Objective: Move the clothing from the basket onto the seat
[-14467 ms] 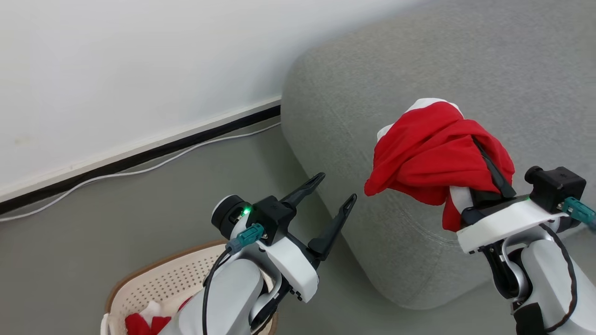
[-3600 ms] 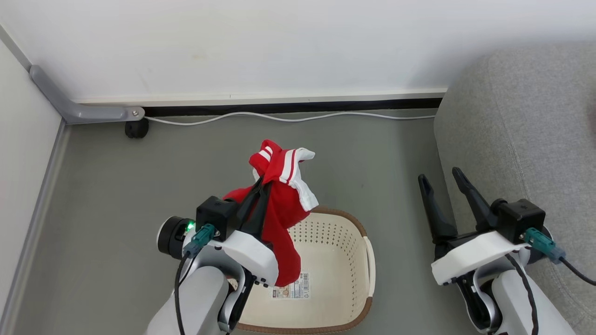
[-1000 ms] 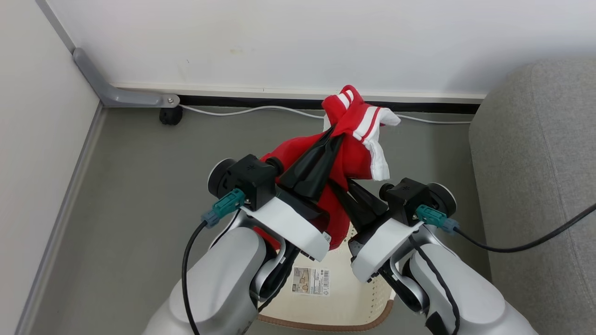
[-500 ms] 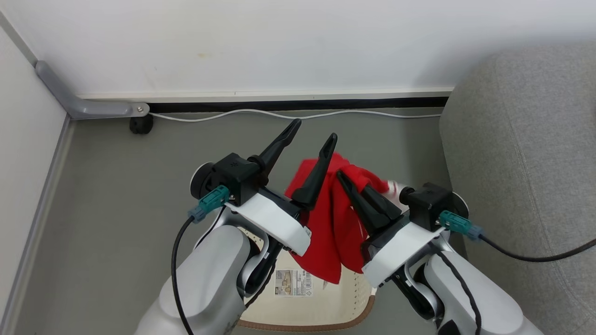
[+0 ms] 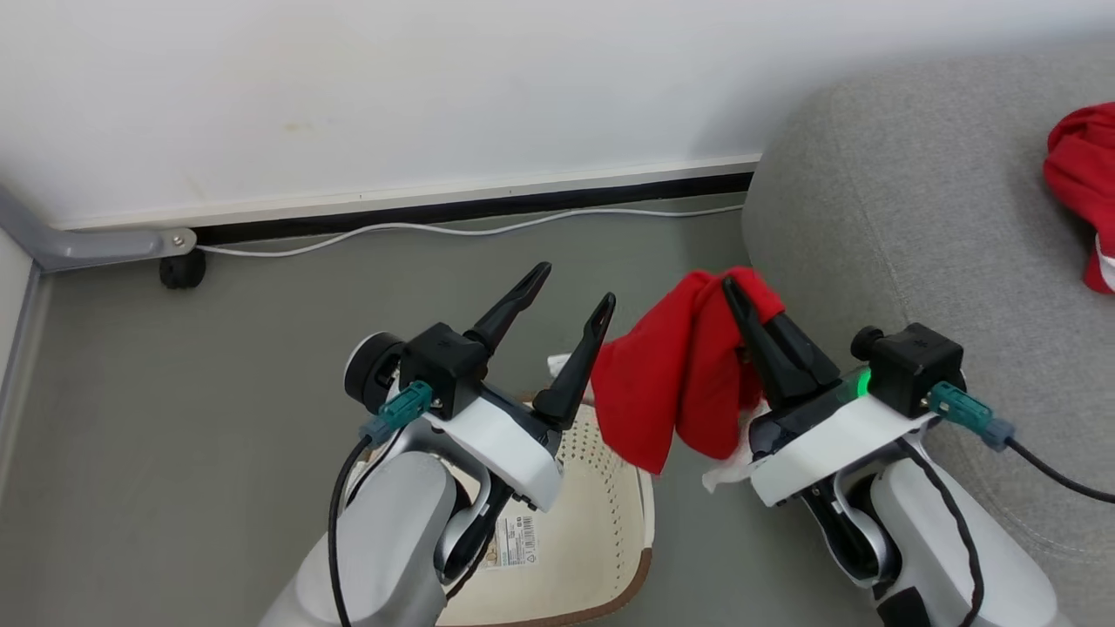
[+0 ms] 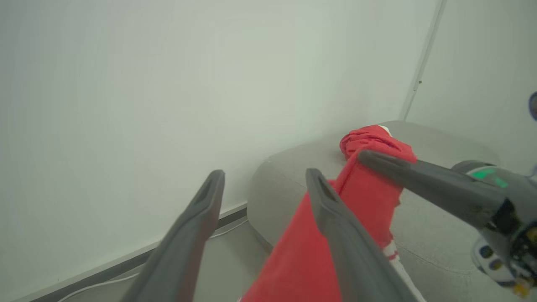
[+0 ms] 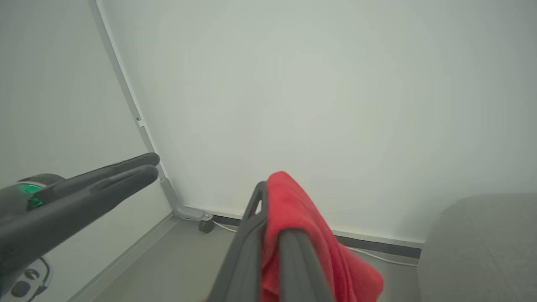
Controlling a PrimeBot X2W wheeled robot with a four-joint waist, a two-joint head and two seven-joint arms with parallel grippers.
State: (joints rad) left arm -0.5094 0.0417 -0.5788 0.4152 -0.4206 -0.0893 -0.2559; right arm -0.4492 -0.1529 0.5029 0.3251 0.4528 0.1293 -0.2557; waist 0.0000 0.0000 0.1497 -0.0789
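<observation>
My right fingers (image 5: 730,292) are closed on the red garment (image 5: 671,383), which hangs from them, long axis downward, above the floor (image 5: 261,348) between basket (image 5: 623,522) and sofa (image 5: 906,226). The sofa lies just right of that arm, with a second red garment (image 5: 1080,165) on it farther along. My left fingers (image 5: 601,318) stand wide open, empty, over the basket.

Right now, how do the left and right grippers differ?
The left gripper has its jaws open and empty; the right gripper has its jaws shut on the red clothing. The left gripper is on the side of the basket; the right gripper is beside the seat. Both have dark fingers and point up the head view.
</observation>
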